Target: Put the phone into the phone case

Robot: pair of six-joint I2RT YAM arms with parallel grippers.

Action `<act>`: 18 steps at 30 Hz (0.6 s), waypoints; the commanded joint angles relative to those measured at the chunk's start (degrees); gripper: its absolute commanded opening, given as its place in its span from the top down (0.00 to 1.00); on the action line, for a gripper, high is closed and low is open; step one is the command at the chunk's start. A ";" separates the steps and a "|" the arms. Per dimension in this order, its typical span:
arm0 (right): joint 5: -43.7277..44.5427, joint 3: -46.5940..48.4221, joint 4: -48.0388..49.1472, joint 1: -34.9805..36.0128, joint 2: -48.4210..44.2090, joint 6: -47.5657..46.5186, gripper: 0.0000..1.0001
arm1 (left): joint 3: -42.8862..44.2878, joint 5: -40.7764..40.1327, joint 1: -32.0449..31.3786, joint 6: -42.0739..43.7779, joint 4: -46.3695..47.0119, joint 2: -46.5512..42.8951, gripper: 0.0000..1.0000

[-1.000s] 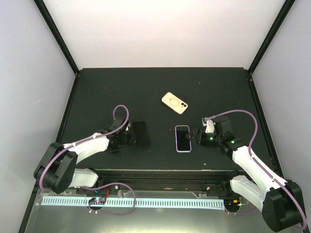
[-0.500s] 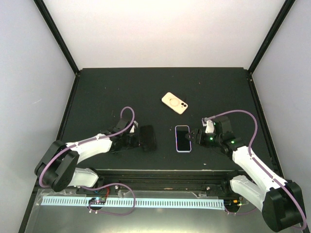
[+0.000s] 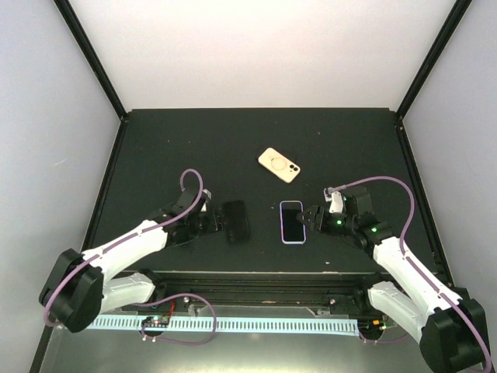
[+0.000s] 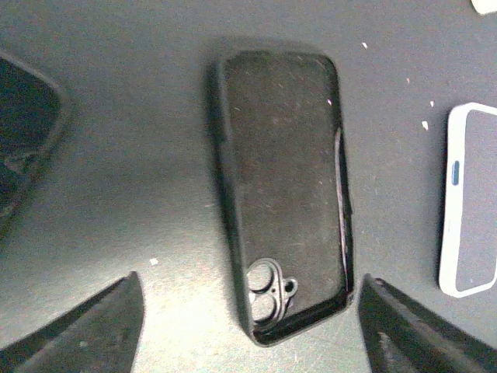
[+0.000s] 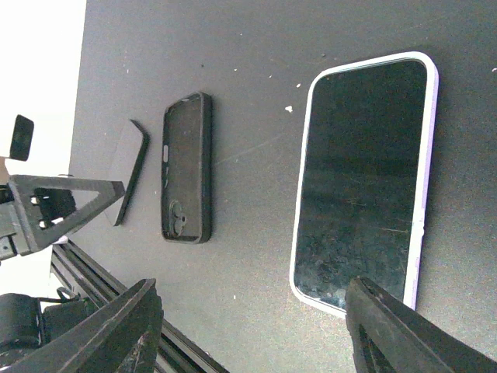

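Left arm (image 3: 130, 240), right arm (image 3: 405, 266): white links, black joints, purple cables (image 3: 191, 178).

The left end effector (image 4: 249, 280) is standing wide open, its fingers (image 4: 93, 330) flanking the near end of the black phone case (image 4: 283, 171), which is lying hollow side up on the table (image 4: 132, 179). The phone (image 4: 470, 202) is lying just beyond the right finger.

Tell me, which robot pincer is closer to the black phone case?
Left. The left pincer is open right beside the black phone case, on its left. The right pincer is farther away, on the other side of the phone.
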 commanded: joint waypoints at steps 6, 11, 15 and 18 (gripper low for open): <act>-0.75 1.10 -0.84 0.14 -1.82 -0.25 0.34 | 3.81 -8.17 11.94 6.00 -13.06 -7.71 0.03; -0.99 1.10 -0.78 0.11 -2.20 -0.30 0.34 | 4.06 -8.94 19.12 9.99 -15.08 -7.30 0.01; -1.21 1.19 -0.69 0.17 -2.39 -0.26 0.34 | 4.08 -6.60 24.17 11.54 -15.31 -3.76 0.01; -1.40 1.19 -0.69 0.11 -2.55 -0.30 0.34 | 4.03 -5.19 25.95 11.73 -14.21 -0.62 0.01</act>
